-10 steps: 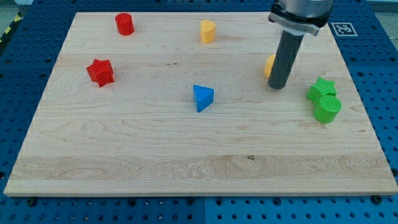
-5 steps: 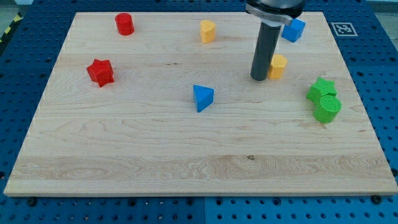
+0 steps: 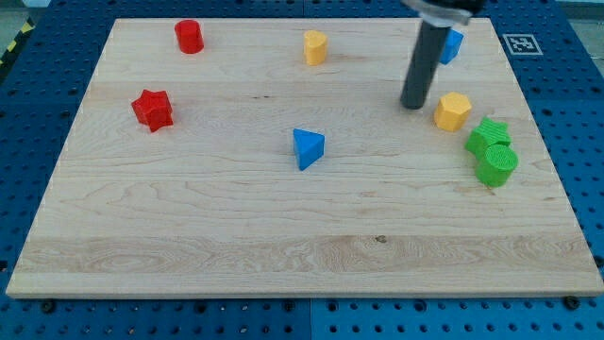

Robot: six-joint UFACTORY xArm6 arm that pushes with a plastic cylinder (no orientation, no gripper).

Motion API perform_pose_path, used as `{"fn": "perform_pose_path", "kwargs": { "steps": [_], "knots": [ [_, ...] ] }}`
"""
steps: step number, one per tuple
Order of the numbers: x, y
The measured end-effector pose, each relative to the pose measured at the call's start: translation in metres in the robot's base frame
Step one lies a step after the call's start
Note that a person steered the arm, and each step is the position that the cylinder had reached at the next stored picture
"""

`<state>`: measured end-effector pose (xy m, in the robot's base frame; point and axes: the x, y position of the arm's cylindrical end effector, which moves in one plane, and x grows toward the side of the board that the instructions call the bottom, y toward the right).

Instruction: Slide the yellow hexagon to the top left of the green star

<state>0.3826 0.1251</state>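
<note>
The yellow hexagon (image 3: 452, 110) lies on the wooden board (image 3: 236, 217) at the view's right, just up and to the left of the green star (image 3: 488, 136), with a narrow gap between them. My tip (image 3: 412, 104) rests on the board a short way to the left of the hexagon, not touching it. The rod rises toward the view's top and partly hides a blue block (image 3: 452, 44).
A green cylinder (image 3: 497, 166) touches the star from below. A blue triangle (image 3: 307, 148) is mid-board. A second yellow block (image 3: 314, 46) is at the top. A red cylinder (image 3: 189, 36) and a red star (image 3: 152, 110) are on the left.
The yellow hexagon has slid right and down, ending next to the green star. My tip swung from the hexagon's right side to its left, then moved up and right.
</note>
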Motion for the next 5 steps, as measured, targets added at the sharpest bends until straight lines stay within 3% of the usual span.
{"fn": "perform_pose_path", "kwargs": {
  "steps": [1, 3, 5],
  "knots": [
    [0.027, 0.005],
    [0.033, 0.065],
    [0.046, 0.014]
  ]
}}
